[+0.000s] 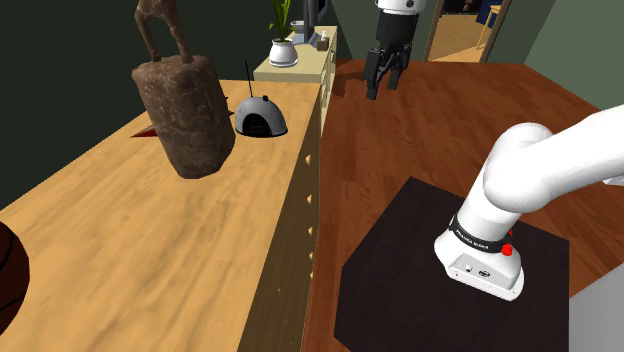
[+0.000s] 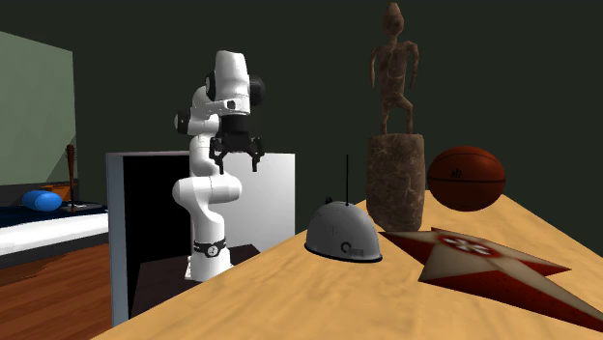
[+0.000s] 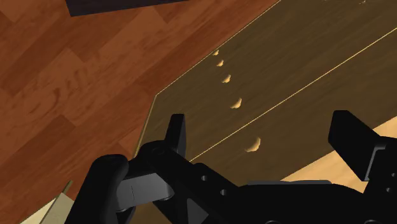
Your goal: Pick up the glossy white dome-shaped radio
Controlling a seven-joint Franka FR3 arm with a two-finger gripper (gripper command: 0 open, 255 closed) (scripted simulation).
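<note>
Fingers (image 3: 348, 137): spread wide, empty, above floor (image 3: 76, 76). Radio (image 1: 260, 118): on tabletop (image 1: 150, 240), well apart, toward shoulder view's left.

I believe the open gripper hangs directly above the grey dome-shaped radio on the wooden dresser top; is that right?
Not quite. The gripper is open and the radio sits on the dresser top, but the shoulder view shows the gripper hanging past the dresser's front, over the floor, apart from the radio.
</note>
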